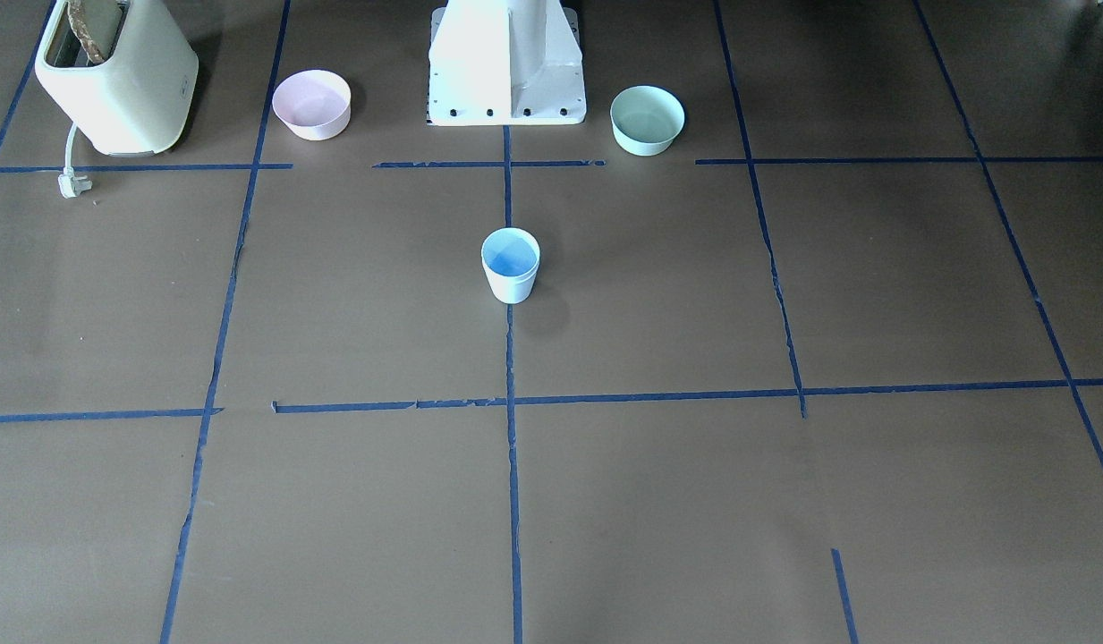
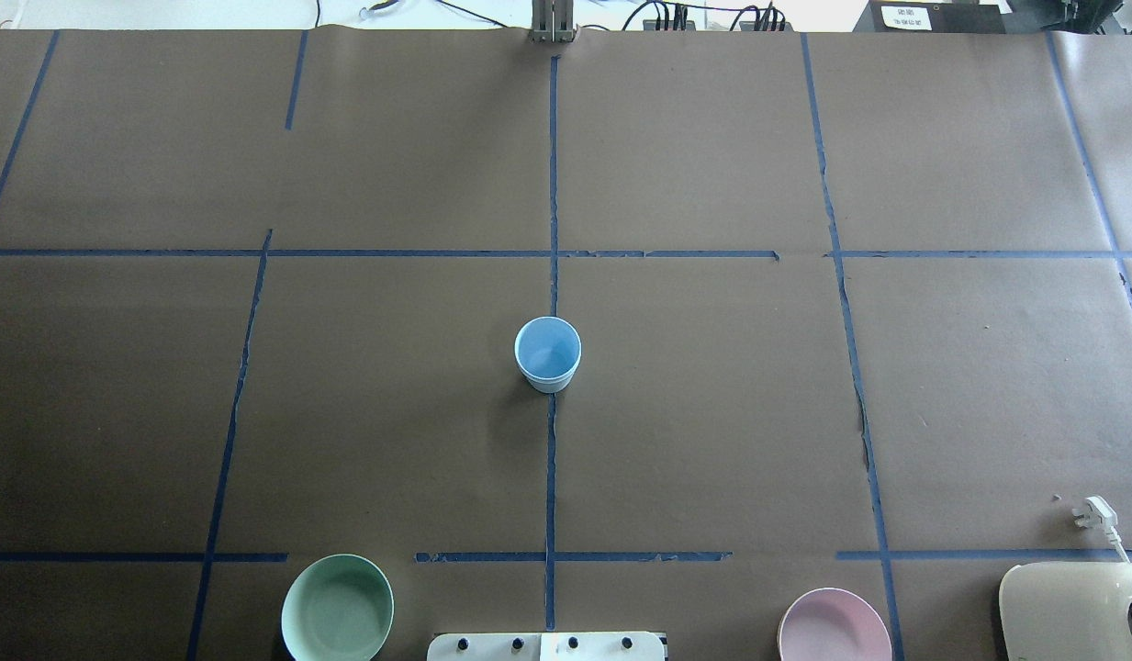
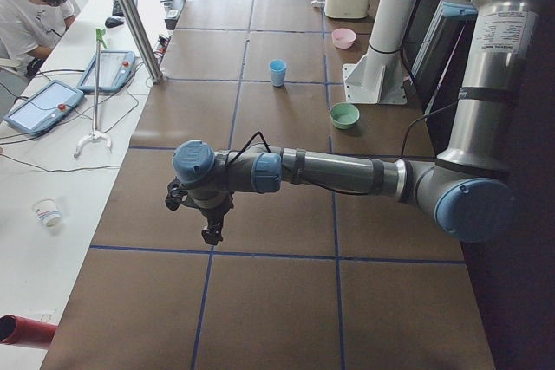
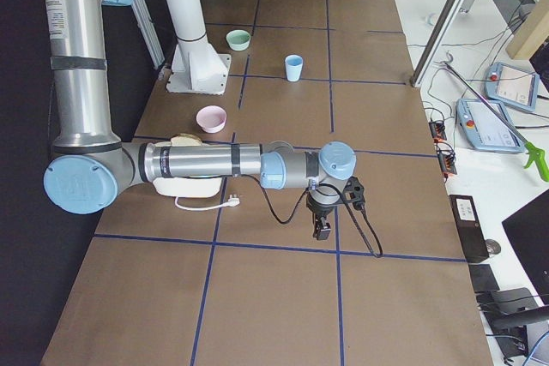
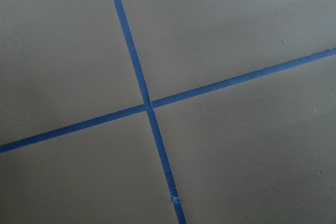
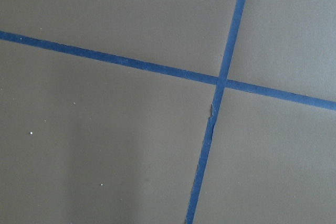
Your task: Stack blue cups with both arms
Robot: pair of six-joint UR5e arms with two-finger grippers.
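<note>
One pale blue cup (image 1: 510, 266) stands upright on the centre tape line of the table; it also shows in the overhead view (image 2: 548, 353) and both side views (image 3: 277, 71) (image 4: 293, 67). No second separate blue cup is in view. The left arm's gripper (image 3: 211, 233) hangs over the table's left end, far from the cup. The right arm's gripper (image 4: 321, 229) hangs over the right end, also far from it. Both show only in the side views, so I cannot tell whether they are open or shut. The wrist views show only brown table and blue tape crosses.
A pink bowl (image 1: 311, 104) and a mint-green bowl (image 1: 647, 119) flank the white pedestal (image 1: 506, 63). A cream toaster (image 1: 117, 76) with its plug (image 1: 72, 183) stands at the robot's right. A person (image 3: 30, 6) sits beyond the table's far edge.
</note>
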